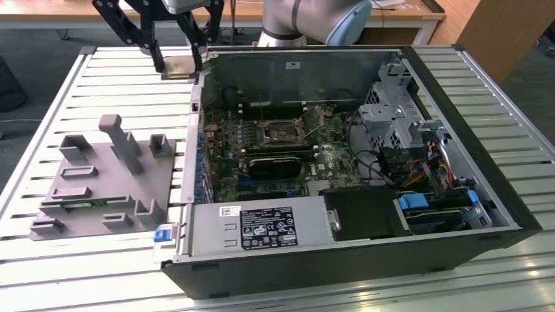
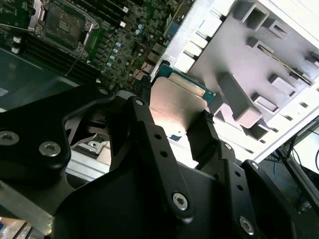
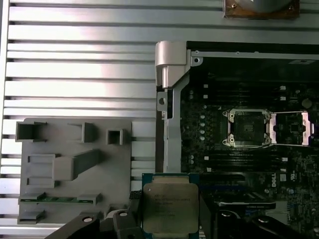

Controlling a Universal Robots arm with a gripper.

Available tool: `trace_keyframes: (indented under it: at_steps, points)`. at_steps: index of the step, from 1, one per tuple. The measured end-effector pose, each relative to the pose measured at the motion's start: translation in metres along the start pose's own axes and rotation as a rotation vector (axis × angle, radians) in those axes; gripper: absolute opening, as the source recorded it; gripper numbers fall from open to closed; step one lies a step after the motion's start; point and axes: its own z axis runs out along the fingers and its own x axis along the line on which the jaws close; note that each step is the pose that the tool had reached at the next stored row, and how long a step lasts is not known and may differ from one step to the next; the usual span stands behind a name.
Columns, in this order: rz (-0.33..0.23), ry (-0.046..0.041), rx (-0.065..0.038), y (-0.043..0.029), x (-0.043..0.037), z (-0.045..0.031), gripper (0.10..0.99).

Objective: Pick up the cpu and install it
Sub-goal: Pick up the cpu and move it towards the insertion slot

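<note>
Silver-grey and square, with a thin green rim, the flat cpu (image 3: 168, 204) is clamped edge to edge between the two black fingers of the gripper (image 3: 169, 216). In the exterior view the cpu (image 1: 179, 65) hangs in the gripper (image 1: 179, 64) over the pale slatted metal table (image 1: 121, 97), just outside the far corner of the open black-and-grey computer case (image 1: 194, 149) on that view's left. It is well apart from the grey plastic parts tray (image 1: 87, 185), where a long green memory stick (image 3: 57, 199) lies in a slot.

By the look of it the pick-up is done and the install is wholly left. The square metal-framed socket (image 3: 247, 128) on the dark green motherboard is bare, with its hinged silver load plate (image 3: 294, 128) folded open beside it.

For edges, the case's upright grey wall (image 3: 172, 104) stands between the cpu and the socket, so the way in is over that rim. Above the motherboard the case is open and roomy. Close by the socket (image 1: 282, 133) sit a black rectangular block (image 1: 273, 166) just beside it and a grey metal drive cage (image 1: 386, 117) further toward the exterior view's right.
</note>
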Motion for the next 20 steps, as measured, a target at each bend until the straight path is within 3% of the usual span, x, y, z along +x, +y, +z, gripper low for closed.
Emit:
trace_keyframes:
  at_steps: [20]
  points:
    - [0.000, 0.0000, 0.000, 0.0069, -0.0220, 0.0006, 0.541]
